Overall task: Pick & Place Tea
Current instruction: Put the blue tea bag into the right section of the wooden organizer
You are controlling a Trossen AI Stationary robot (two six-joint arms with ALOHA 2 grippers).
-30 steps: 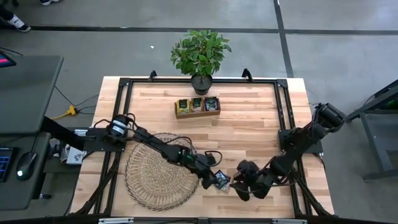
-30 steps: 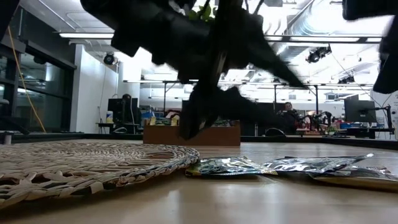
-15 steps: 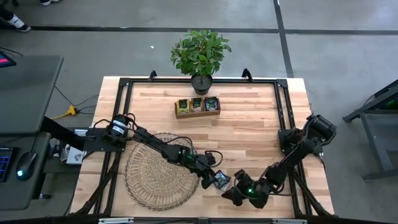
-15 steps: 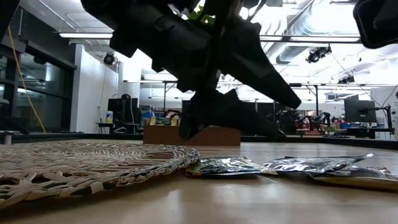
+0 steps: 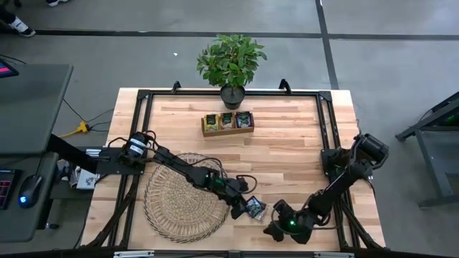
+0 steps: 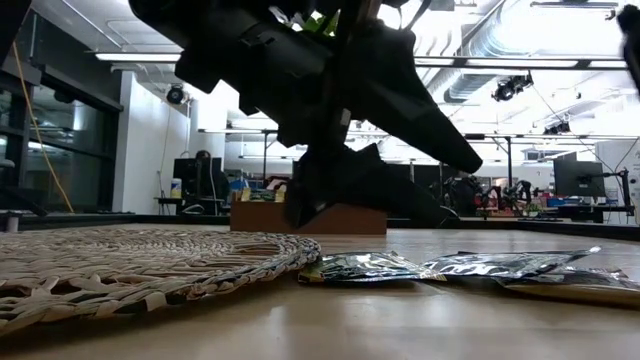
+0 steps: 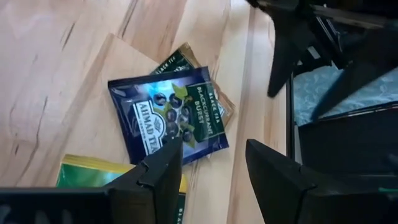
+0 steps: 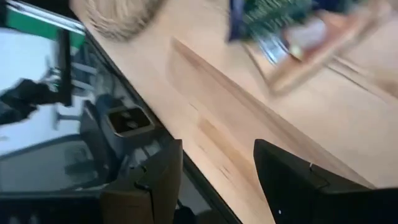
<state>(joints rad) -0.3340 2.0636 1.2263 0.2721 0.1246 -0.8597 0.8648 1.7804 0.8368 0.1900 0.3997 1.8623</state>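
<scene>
The left gripper (image 5: 242,208), a dark two-finger pincer, is hovering in the lower centre of the high view, jaws parted and holding nothing. In the left wrist view we are seeing its two fingers standing apart at the bottom of the frame, the gap between them lying over the near edge of the dark navy square foil tea sachet (image 7: 166,113). We judge that the jaws are being held wide so that they can straddle this flat packet once the arm descends.

The right gripper (image 5: 276,228) is moving at the lower right of centre in the high view, near the table's front edge; its fingers are also standing apart and empty, as the right wrist view is showing.

The navy sachet is lying flat on the pale wooden table (image 5: 287,143), just beside the right rim of the round woven wicker mat (image 5: 179,197). In the left wrist view it is resting on top of a brownish-green sachet (image 7: 177,61), with a yellow-green sachet (image 7: 87,172) touching it at the lower left of that frame. Being square, the packet has no marked long axis; we are noting only that its printed label is running sideways, with one corner pointing toward the upper left of that frame.

The small brown wooden three-compartment tray (image 5: 227,123) is sitting in the upper centre of the high view, well apart, already holding sachets.
</scene>
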